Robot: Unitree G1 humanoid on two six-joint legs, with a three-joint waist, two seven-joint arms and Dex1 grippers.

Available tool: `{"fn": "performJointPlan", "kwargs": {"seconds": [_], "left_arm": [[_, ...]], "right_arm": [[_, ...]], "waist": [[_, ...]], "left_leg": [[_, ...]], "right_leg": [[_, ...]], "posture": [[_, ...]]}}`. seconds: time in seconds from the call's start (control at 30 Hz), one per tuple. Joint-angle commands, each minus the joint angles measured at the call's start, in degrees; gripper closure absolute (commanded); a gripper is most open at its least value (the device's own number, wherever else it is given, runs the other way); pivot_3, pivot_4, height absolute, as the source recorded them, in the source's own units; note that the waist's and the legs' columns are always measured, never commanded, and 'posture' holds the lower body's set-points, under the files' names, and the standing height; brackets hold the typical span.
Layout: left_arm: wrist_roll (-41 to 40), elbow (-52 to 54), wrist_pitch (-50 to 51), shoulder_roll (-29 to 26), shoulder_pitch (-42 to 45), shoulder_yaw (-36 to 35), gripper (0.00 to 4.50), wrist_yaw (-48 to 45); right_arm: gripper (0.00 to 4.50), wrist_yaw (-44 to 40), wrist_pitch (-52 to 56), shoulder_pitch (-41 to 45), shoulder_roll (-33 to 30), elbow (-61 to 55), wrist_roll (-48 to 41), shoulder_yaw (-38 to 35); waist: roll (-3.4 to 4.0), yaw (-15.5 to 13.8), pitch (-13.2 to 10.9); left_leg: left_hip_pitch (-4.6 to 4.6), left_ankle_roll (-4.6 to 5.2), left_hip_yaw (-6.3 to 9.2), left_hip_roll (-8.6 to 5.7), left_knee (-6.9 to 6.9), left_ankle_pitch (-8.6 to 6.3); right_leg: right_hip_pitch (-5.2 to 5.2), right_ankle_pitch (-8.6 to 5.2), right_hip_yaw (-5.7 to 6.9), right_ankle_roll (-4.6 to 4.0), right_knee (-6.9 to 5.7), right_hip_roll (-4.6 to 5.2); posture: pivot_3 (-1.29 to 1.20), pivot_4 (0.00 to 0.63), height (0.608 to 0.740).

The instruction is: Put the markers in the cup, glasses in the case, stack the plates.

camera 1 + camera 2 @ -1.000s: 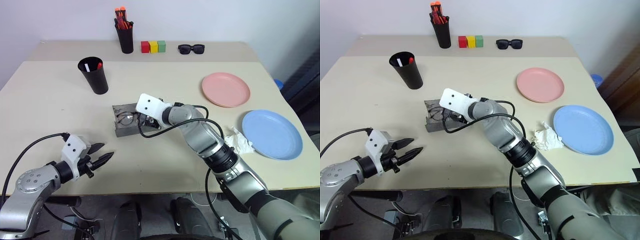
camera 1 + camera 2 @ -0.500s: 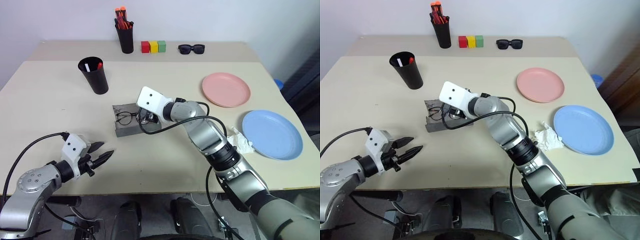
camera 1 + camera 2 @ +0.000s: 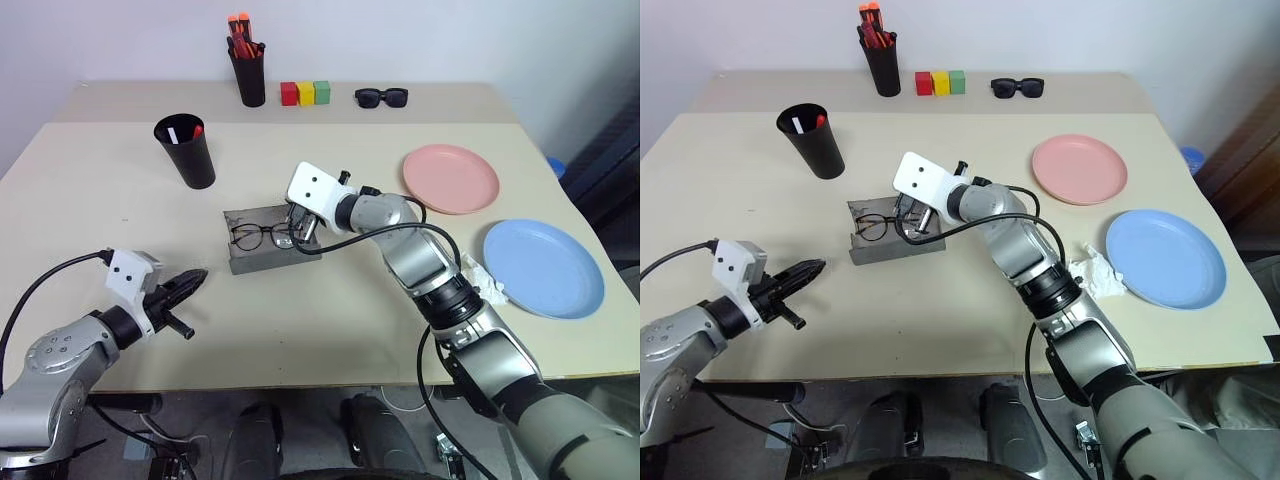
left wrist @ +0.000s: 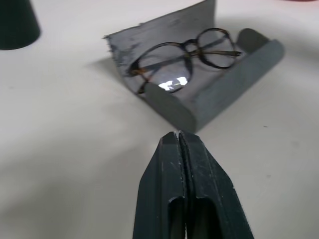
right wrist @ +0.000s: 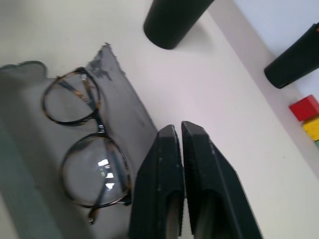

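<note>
step: shut case (image 3: 262,240) over glasses (image 3: 262,235) | right pincer (image 3: 300,228) clenched, empty — push lid evenly | left pincer (image 3: 190,281) clenched, empty — brace shell

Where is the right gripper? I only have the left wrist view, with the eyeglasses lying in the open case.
Observer: The right gripper is shut and empty, over the grey case, beside the eyeglasses.
Operator: Are the markers in the cup?
Observer: Yes, both markers stand in the black cup.
Operator: And the plates?
Observer: Not stacked. The pink plate and the blue plate lie apart.
</note>
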State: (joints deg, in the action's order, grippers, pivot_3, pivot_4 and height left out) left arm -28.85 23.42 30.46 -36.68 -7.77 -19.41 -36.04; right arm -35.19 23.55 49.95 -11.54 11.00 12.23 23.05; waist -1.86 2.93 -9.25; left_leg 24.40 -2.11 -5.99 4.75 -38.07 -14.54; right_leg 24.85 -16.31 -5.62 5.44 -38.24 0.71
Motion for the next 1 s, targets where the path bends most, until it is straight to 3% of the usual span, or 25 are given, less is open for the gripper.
{"fn": "performJointPlan", "kwargs": {"seconds": [0.03, 0.13, 0.23, 0.4, 0.57, 0.8, 1.0], "left_arm": [[1.7, -0.9, -1.7, 0.6, 3.7, -1.3, 4.5, 3.3], [2.4, -4.7, 0.3, 0.9, 10.4, 0.1, 4.5, 5.9], [3.7, -12.0, 2.9, 0.6, 22.9, 5.0, 4.5, 6.1], [7.9, -26.5, 2.2, 0.7, 39.4, 12.7, 4.5, 2.0], [13.1, -44.6, -2.7, 2.1, 52.5, 19.4, 4.5, -4.5], [19.1, -71.3, -9.2, 6.6, 66.2, 22.9, 4.5, -9.7], [21.8, -76.6, -11.0, 6.2, 67.9, 25.0, 4.5, -19.5]], "right_arm": [[4.47, 0.8, -2.8, 1.1, -0.5, -0.6, -0.1, -1.8], [4.47, -0.8, -6.1, -1.5, -2.2, -3.3, -1.8, -2.8], [4.47, -6.5, -10.1, -8.4, -7.0, -10.3, -6.2, -4.6], [4.47, -12.6, -8.4, -18.4, -13.5, -20.5, -12.4, -7.9], [4.47, -12.9, -4.9, -27.1, -17.8, -28.1, -16.8, -13.2], [4.47, -9.4, -0.1, -35.7, -19.9, -36.2, -18.4, -17.7], [4.47, -6.8, 1.3, -36.9, -19.8, -38.4, -18.4, -18.0]], "waist": [[-0.01, -0.2, 0.0], [-0.01, -0.5, 0.0], [-0.06, -1.5, 0.0], [-0.03, -1.9, 0.0], [-0.01, -1.7, 0.0], [-0.04, -2.1, 0.0], [-0.04, -1.8, 0.0]], "left_leg": [[0.0, 0.0, 0.0, 0.0, 0.0, 0.0], [0.01, 0.0, 0.01, -0.01, 0.0, 0.0], [0.01, 0.0, 0.09, -0.05, -0.02, 0.0], [0.0, 0.03, 0.09, -0.1, -0.04, -0.01], [-0.01, 0.03, 0.14, -0.06, -0.03, -0.01], [0.03, 0.03, 0.14, -0.08, -0.07, -0.01], [0.04, 0.03, 0.15, -0.08, -0.06, -0.01]], "right_leg": [[0.0, 0.0, 0.0, 0.0, 0.0, 0.0], [-0.02, 0.0, 0.0, 0.0, 0.01, 0.01], [-0.11, 0.01, 0.06, 0.02, 0.08, 0.01], [-0.19, 0.1, 0.05, 0.19, 0.18, 0.0], [-0.17, 0.1, 0.08, 0.21, 0.13, -0.09], [-0.17, 0.09, 0.08, 0.21, 0.15, -0.09], [-0.15, 0.09, 0.06, 0.22, 0.14, -0.09]], "posture": [[0.0, 0.15, 0.722], [0.0, 0.15, 0.722], [0.0, 0.15, 0.722], [0.0, 0.15, 0.722], [0.0, 0.15, 0.722], [0.0, 0.15, 0.722], [0.0, 0.15, 0.722]]}}
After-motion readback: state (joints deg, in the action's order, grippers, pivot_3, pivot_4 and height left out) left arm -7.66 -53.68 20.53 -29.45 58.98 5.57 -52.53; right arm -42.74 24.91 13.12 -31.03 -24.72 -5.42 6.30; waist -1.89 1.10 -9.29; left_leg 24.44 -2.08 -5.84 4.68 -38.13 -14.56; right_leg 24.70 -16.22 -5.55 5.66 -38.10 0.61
